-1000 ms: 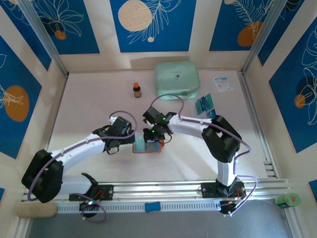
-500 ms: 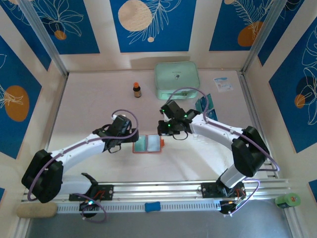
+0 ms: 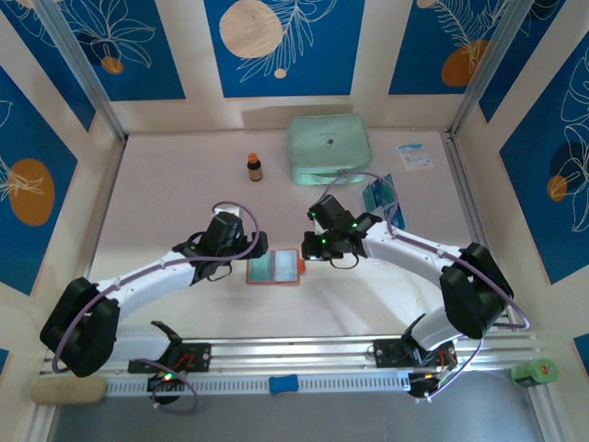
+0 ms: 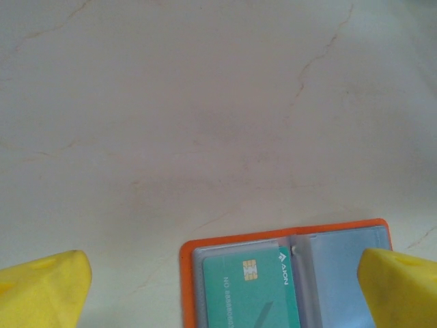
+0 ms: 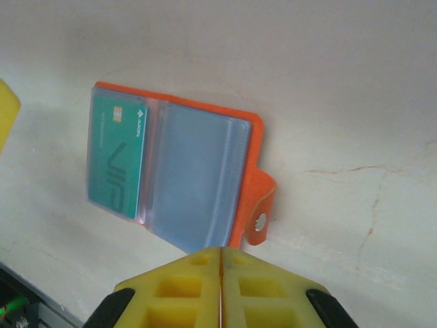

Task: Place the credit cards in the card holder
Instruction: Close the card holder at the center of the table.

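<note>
Card holder (image 3: 274,268) lies open flat on the table (image 3: 166,193), mid-table, between the two grippers. It is an orange-red fold wallet with its clear sleeves facing up. One teal credit card (image 5: 116,164) sits in the left-hand sleeve, chip and print visible. The sleeve next to it (image 5: 198,178) looks empty. The snap tab (image 5: 258,219) sticks out on the holder's right edge and is unfastened.

Left gripper (image 3: 260,245) is just beside the holder's upper left corner. Its jaws are spread wide and hold nothing; in the left wrist view the yellow fingers (image 4: 41,287) stand far apart, with the holder's top edge between them.

Right gripper (image 5: 220,273) is at the holder's upper right, near the tab. Its yellow pads are pressed together with nothing between them. I can't tell whether it touches the holder.

The rest of the credit cards (image 3: 380,195) are a small teal pile well to the right of the holder, just beyond the right forearm.

At the back of the table:
- a mint-green zip case (image 3: 329,148), with the card pile near its lower right corner
- a small brown bottle (image 3: 255,167), upright, to the left of the case
- a white paper slip (image 3: 414,155), to the right of the case
</note>
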Controlling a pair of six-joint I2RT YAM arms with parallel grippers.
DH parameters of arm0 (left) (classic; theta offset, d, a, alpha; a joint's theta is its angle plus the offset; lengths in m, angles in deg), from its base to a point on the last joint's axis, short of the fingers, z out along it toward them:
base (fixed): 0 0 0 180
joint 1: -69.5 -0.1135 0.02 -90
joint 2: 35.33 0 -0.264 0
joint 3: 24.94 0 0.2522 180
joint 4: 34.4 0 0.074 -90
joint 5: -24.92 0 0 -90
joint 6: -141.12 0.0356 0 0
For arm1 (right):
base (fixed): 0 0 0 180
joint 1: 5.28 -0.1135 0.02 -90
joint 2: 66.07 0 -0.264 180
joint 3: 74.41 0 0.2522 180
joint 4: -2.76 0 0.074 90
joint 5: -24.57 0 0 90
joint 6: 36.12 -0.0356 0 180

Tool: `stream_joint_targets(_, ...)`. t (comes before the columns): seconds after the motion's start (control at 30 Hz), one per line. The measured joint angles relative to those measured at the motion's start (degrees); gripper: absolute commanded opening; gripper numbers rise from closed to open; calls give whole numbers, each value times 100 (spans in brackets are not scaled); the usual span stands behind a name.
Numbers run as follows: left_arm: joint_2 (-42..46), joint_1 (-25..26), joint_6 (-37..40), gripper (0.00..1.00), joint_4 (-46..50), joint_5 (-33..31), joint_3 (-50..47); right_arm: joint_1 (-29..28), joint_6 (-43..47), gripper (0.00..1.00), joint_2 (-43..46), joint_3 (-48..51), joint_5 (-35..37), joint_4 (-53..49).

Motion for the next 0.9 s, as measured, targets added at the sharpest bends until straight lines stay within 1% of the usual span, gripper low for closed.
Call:
stream_joint_targets(0.2,0,-52,-157,100,-483,254,-227,-378,-90,2,-597,-83,-66,260)
stream_joint_targets(0.33,-2,-96,-317,100,-732,452,-348,-503,-109,0,-1040,-205,-105,382)
stream_joint_targets(0.57,-111,-122,-363,100,-879,750,-389,-490,-109,0,-1250,-264,-101,492)
stream_joint_targets(0.9,-409,-144,-363,100,-1029,1078,-424,-293,-109,0,-1569,-157,-173,789)
